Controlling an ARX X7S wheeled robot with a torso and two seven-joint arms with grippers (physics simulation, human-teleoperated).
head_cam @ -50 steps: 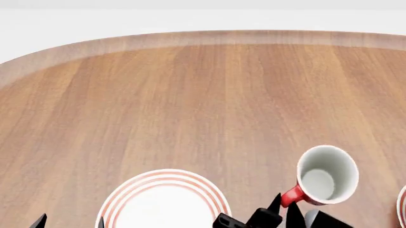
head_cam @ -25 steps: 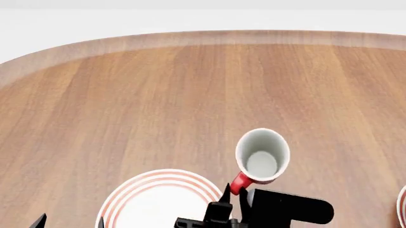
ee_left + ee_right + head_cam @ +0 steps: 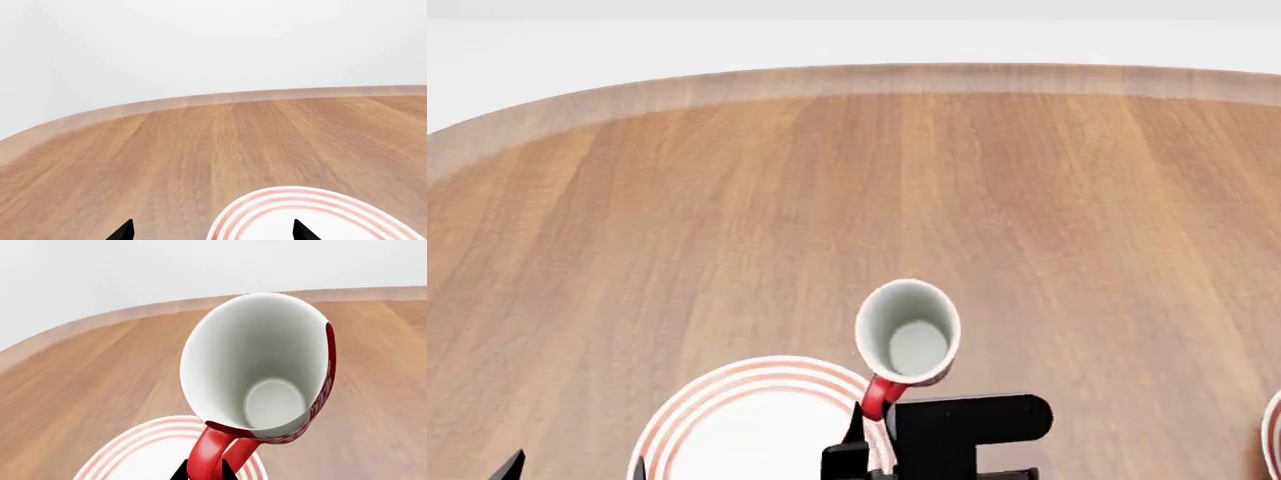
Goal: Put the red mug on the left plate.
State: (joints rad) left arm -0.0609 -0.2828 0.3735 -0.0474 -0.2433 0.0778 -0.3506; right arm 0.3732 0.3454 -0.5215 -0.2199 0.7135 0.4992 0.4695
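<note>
Right gripper pinching red mug by its handle, above left plate's right rim; left gripper spread wide.

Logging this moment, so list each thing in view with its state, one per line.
red mug: held by its handle, off the table, tilted, empty.
left plate: flat on the table, bare.
right gripper: fingers shut on the red mug's handle.
left gripper: open, holding nothing.

The table is smooth, matt wood grain; the red mug and plate look like glazed ceramic.
</note>
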